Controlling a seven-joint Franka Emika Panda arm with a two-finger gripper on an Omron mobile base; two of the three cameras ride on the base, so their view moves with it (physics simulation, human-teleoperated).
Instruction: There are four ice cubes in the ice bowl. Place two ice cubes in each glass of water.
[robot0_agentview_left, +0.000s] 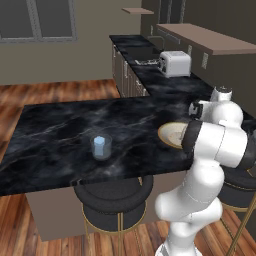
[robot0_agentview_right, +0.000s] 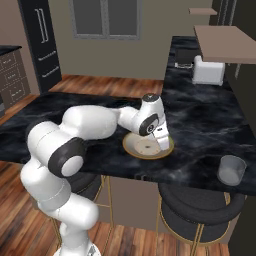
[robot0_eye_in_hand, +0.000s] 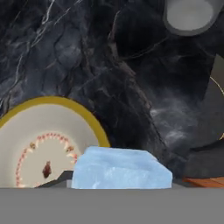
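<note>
**Ice cube gripped above the bowl's rim**

Spread across both base views: a black marble island counter (robot0_agentview_left: 60, 135) with white veining, running back into an L-shaped run of the same stone. Bent low over its near edge, the white Franka arm (robot0_agentview_right: 95, 122) with dark joints. Standing far back on the rear run, a boxy white toaster (robot0_agentview_left: 174, 63). Tucked under the near edge, round black stools with brass legs (robot0_agentview_right: 197, 210).

Resting on the counter near its front edge, directly beneath the hand: the wide shallow ice bowl (robot0_agentview_right: 147, 146), golden-tan rim and beige-grey inside, with a ring of small reddish marks on its floor in the hand view. Partly hidden by the arm in the left base view.

Well apart on either side of the bowl, two short clear blue-grey tumblers: one glass of water (robot0_agentview_left: 101, 147) towards the left, holding two pale-blue cubes; the other glass (robot0_agentview_right: 231, 170) near the right-hand front corner.

Poised just over the bowl's rim, the two-finger gripper (robot0_agentview_right: 161, 138), closed narrowly on one small pale-blue translucent ice cube (robot0_eye_in_hand: 120, 168), seen large at the bottom of the hand view.
</note>
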